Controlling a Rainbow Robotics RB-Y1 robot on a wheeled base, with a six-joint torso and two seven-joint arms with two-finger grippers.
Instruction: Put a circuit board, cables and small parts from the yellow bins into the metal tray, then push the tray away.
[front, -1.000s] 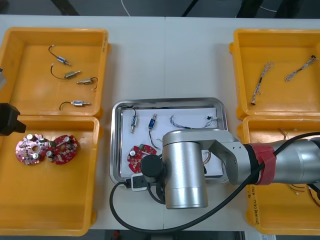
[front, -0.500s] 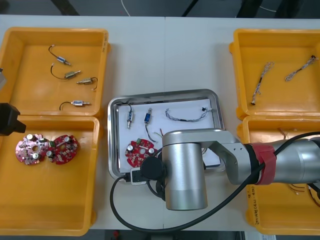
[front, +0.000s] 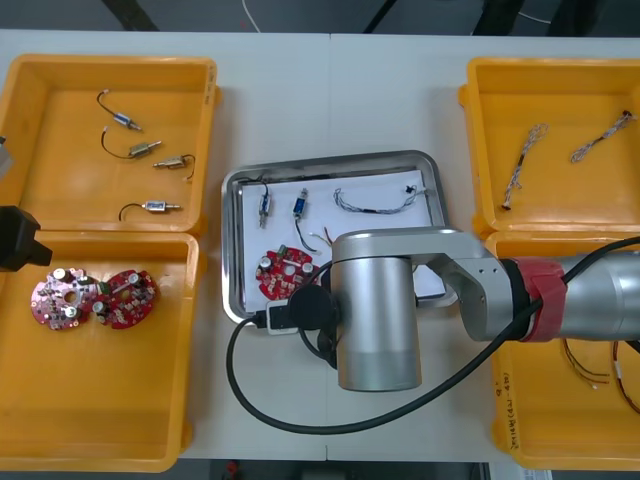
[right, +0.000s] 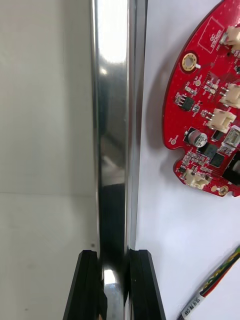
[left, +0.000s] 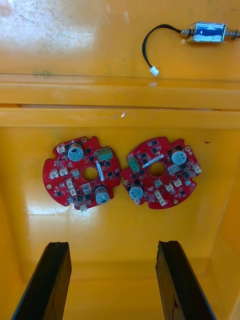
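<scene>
The metal tray (front: 330, 160), white inside, lies mid-table between the bins. It holds a round red circuit board (front: 283, 273), two small metal parts (front: 265, 203), and a blue and white cable (front: 375, 203). My right arm (front: 375, 310) covers the tray's near edge. In the right wrist view my right gripper (right: 114, 255) is shut on the tray's shiny rim (right: 112, 125), one finger on each side, with the circuit board (right: 205, 115) just inside. My left gripper (left: 114, 245) hangs open above two circuit boards (left: 82, 172) in the near left bin.
The far left yellow bin (front: 60, 75) holds several small metal parts (front: 145, 150). The far right bin (front: 560, 75) holds two twisted cables (front: 522, 165). The near right bin (front: 560, 420) holds thin cables. Bare table (front: 330, 90) lies beyond the tray.
The tray has slid away from the robot towards the far side of the table, with its contents. My right arm followed it, still holding the near rim. The left arm has not moved.
</scene>
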